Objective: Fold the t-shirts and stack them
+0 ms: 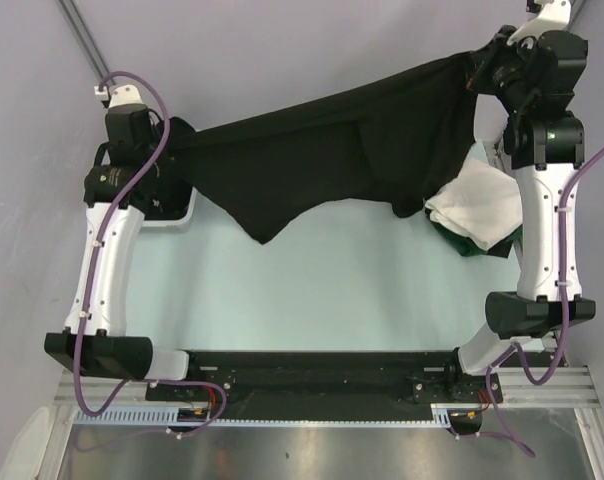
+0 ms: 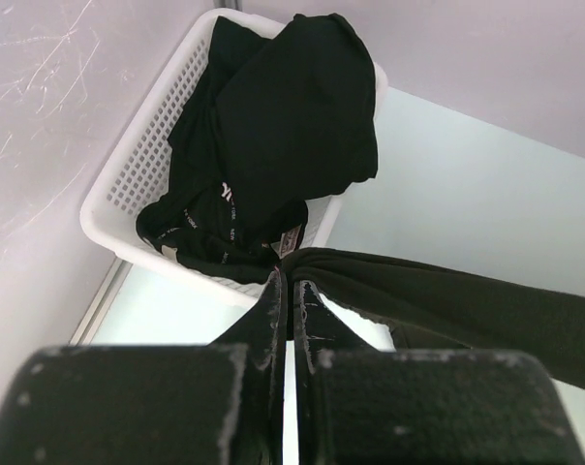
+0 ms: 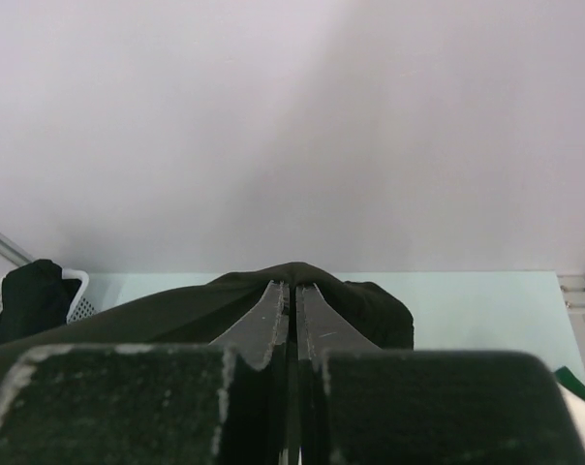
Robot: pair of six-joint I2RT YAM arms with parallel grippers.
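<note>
A black t-shirt (image 1: 332, 150) hangs stretched in the air between my two grippers, sagging to a point above the table. My left gripper (image 1: 172, 135) is shut on its left end, seen in the left wrist view (image 2: 292, 276) with the cloth (image 2: 447, 300) running off right. My right gripper (image 1: 474, 72) is shut on its right end, higher up; the right wrist view (image 3: 293, 288) shows the cloth (image 3: 176, 310) bunched over the fingertips. A folded white t-shirt (image 1: 477, 205) lies on a dark green one (image 1: 472, 245) at the right. More black shirts (image 2: 283, 126), one with white lettering (image 2: 230, 203), fill the basket.
The white slotted basket (image 2: 138, 165) (image 1: 167, 222) stands at the table's far left corner against the wall, under my left arm. The pale green table top (image 1: 332, 290) lies below the hanging shirt. The wall runs close behind both grippers.
</note>
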